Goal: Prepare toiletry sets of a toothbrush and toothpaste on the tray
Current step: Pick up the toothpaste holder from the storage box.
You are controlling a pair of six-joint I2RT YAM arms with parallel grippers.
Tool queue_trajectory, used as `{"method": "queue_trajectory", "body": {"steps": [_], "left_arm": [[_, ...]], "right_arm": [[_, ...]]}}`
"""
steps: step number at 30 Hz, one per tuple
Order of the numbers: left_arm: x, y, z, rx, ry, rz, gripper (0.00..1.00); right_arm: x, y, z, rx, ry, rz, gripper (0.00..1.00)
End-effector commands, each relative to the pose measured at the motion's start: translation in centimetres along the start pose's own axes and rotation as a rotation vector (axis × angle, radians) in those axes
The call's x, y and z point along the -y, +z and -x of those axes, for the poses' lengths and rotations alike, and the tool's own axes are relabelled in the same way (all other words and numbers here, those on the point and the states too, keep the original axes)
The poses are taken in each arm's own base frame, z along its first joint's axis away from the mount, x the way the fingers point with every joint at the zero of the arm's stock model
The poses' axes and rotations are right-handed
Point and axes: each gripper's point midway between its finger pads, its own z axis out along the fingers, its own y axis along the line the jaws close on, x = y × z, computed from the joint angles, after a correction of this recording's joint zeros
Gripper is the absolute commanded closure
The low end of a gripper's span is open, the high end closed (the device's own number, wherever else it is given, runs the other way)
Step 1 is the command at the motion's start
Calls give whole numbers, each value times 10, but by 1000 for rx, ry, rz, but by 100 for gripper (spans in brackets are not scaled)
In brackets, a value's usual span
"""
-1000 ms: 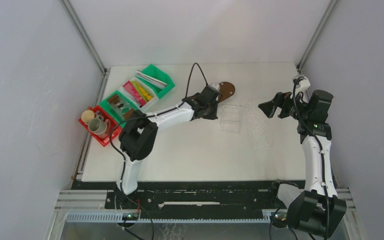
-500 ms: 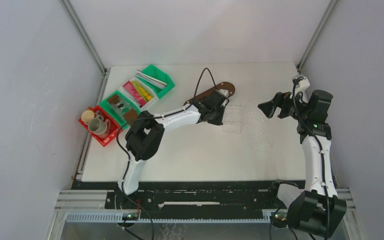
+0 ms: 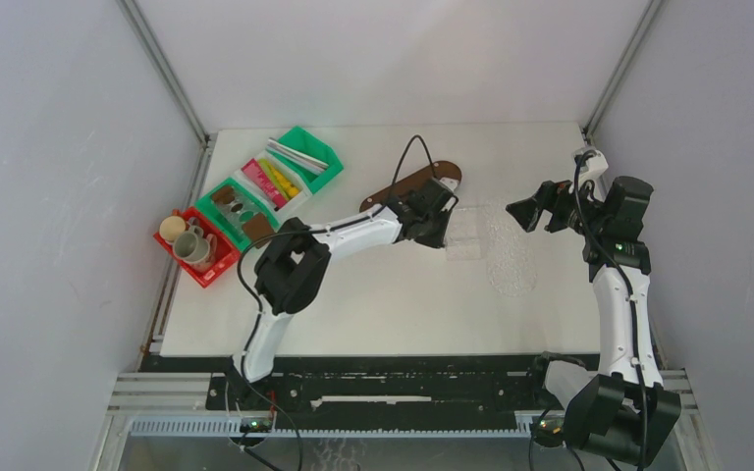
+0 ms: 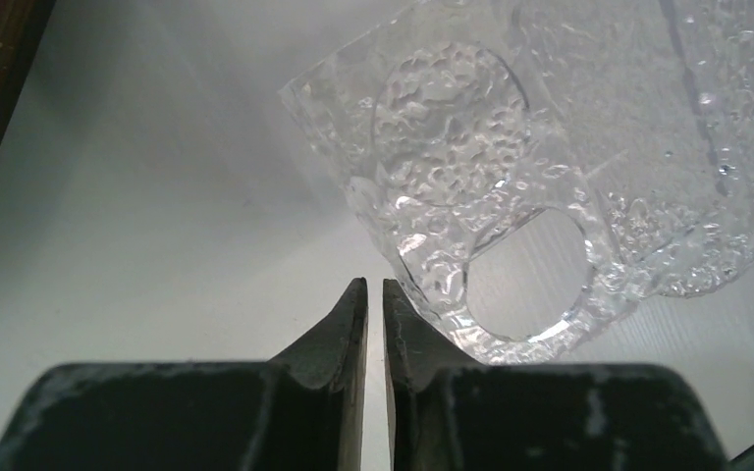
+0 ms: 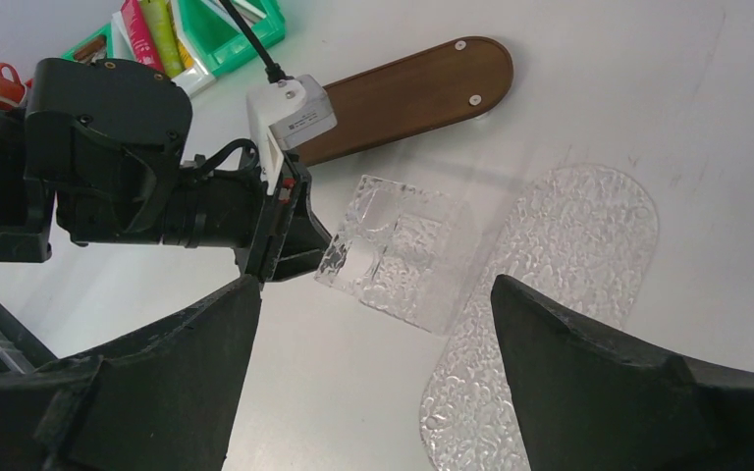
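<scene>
My left gripper [image 4: 375, 285] [image 3: 441, 227] is shut with nothing between its jaws. Its right fingertip [image 4: 403, 304] touches the edge of a clear textured holder [image 4: 471, 196] [image 3: 463, 234] [image 5: 393, 250] with round holes. A clear oval tray [image 3: 511, 257] [image 5: 560, 294] lies just right of the holder. A brown oval tray [image 3: 407, 184] [image 5: 412, 93] lies behind the left arm. Toothbrushes [image 3: 299, 155], toothpaste tubes [image 3: 273, 181] and cups [image 3: 188, 241] sit in bins at the far left. My right gripper [image 3: 538, 210] [image 5: 375, 285] hangs open above the right side, empty.
The green bin [image 3: 322, 147], white bin [image 3: 293, 201], second green bin [image 3: 218, 188] and red bin [image 3: 206, 273] line the table's left edge. The left arm's cable [image 3: 414, 157] loops above the brown tray. Walls close in on both sides.
My left arm swung right, uncovering the brown tray, and its tip reached the clear holder, which slid slightly right toward the clear oval tray. The right arm stayed put.
</scene>
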Motion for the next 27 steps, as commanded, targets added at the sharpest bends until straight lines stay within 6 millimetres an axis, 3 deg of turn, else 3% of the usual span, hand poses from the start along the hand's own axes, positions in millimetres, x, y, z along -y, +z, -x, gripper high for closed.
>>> {"method": "queue_trajectory", "body": {"steps": [1, 6, 12, 27], "left_arm": [[-7, -5, 24, 49, 10, 46, 86], [-22, -9, 43, 85, -32, 77, 85], [-9, -6, 56, 95, -23, 26, 85], [3, -1, 62, 87, -18, -24, 83]], "right_arm": [[-3, 0, 9, 21, -46, 9, 4], [-4, 0, 9, 20, -47, 13, 4], [-4, 0, 9, 20, -48, 13, 4], [-5, -1, 11, 26, -50, 12, 4]]}}
